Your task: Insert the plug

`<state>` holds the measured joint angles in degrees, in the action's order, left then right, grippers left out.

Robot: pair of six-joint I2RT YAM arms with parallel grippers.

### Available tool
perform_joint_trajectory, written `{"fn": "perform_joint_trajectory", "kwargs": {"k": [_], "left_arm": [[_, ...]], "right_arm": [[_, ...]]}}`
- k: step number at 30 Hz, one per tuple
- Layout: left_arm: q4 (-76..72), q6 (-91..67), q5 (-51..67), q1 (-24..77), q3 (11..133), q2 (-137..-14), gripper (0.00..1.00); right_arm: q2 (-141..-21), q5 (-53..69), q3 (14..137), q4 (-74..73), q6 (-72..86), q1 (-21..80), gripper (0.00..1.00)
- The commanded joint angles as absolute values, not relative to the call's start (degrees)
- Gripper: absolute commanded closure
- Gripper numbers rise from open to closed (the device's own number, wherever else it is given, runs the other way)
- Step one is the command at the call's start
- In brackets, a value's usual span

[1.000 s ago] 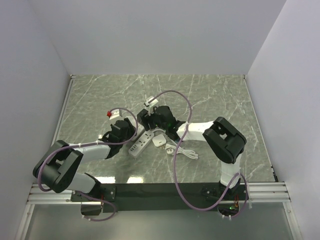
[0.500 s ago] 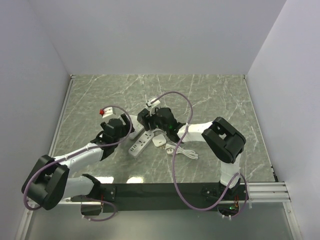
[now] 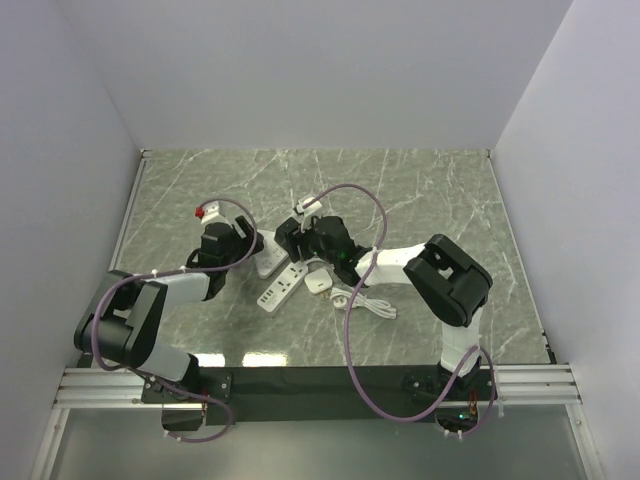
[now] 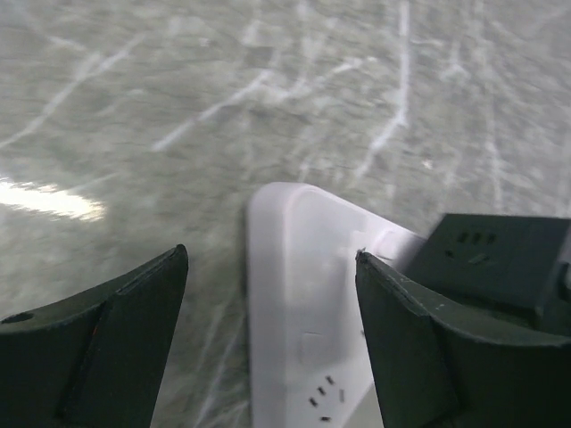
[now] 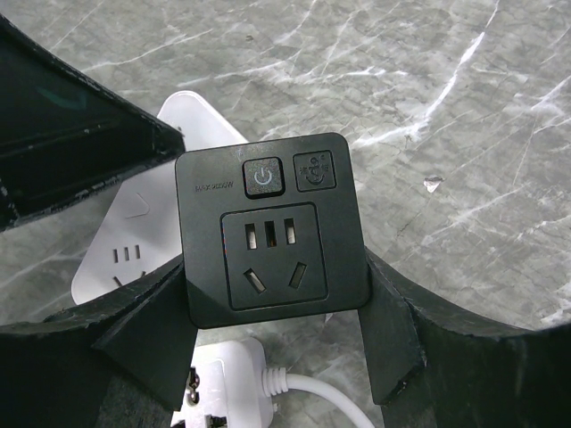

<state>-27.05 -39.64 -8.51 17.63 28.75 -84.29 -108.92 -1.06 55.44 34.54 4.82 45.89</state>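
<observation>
A grey-green marbled table [image 3: 430, 190] with pale veins lay under the left gripper [image 3: 252, 250] and the right gripper [image 3: 290, 236] and stretched well beyond both. Plain white walls [image 3: 320, 70] stood far ahead of them and off to either side. A metal rail [image 3: 535, 382] ran along the table's near edge, well behind both grippers. Ahead and left of the left gripper, a bright glare [image 4: 49, 198] lay on the stone.
</observation>
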Motion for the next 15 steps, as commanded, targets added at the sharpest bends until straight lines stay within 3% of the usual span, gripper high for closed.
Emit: {"fn": "perform_joint_trajectory", "kwargs": {"k": [1,11,15], "left_arm": [[-36.55,-39.72,0.52,16.79,27.69,-85.51,0.19],[-40.77,-42.19,3.86,15.82,27.51,-92.99,0.20],[-44.99,-42.98,6.76,15.64,26.63,-95.36,0.28]], "right_arm": [[-110.48,-1.32,53.61,26.28,4.92,45.97,1.00],[-110.56,-0.88,53.44,26.28,5.27,46.14,1.00],[-110.83,-0.97,53.26,26.19,5.54,46.14,1.00]]}}
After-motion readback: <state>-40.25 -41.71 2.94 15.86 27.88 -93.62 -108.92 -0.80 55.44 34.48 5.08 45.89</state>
